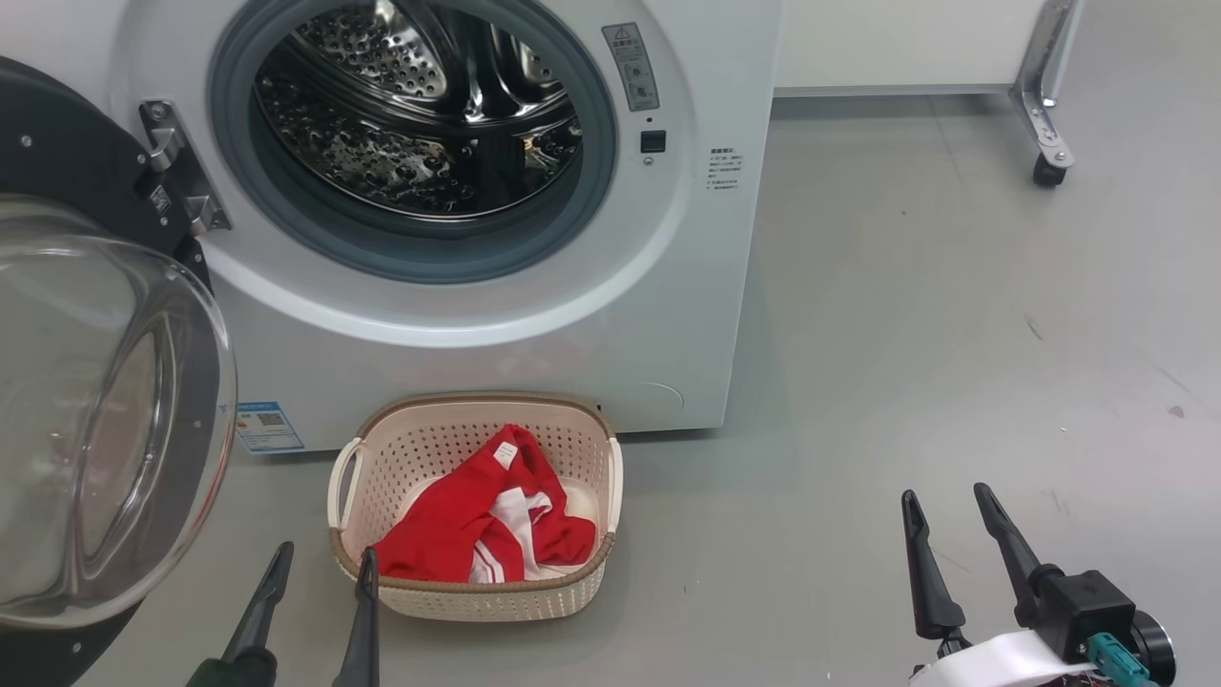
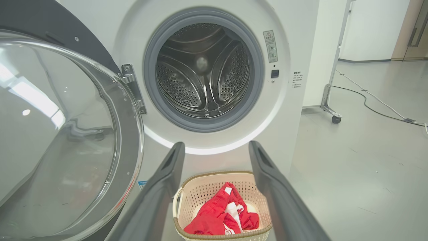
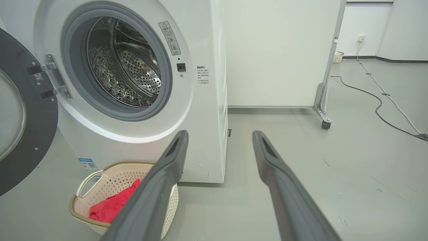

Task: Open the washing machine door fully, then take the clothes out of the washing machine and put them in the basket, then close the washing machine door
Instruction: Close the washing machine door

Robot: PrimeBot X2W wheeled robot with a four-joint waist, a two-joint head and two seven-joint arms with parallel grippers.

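The white washing machine [image 1: 496,334] [image 2: 294,40] [image 3: 204,40] stands with its steel drum [image 1: 420,105] [image 2: 204,70] bare inside. Its door [image 1: 105,420] [image 2: 63,134] [image 3: 20,120] is swung wide open to the left, glass bowl bulging toward me. On the floor before the machine, the cream basket [image 1: 563,596] [image 2: 200,187] [image 3: 103,179] holds the red clothes [image 1: 458,525] [image 2: 214,214] [image 3: 110,207] with white stripes. My left gripper [image 1: 324,563] [image 2: 217,147] is open and empty at the basket's near left corner. Far right over the floor my right gripper [image 1: 944,506] [image 3: 219,137] is open and empty too.
A white panel on a metal leg with a caster [image 1: 1047,172] [image 3: 325,124] stands behind the machine to the right. Cables [image 3: 384,100] trail across the grey floor far right. A small basket [image 3: 337,57] sits by the far wall.
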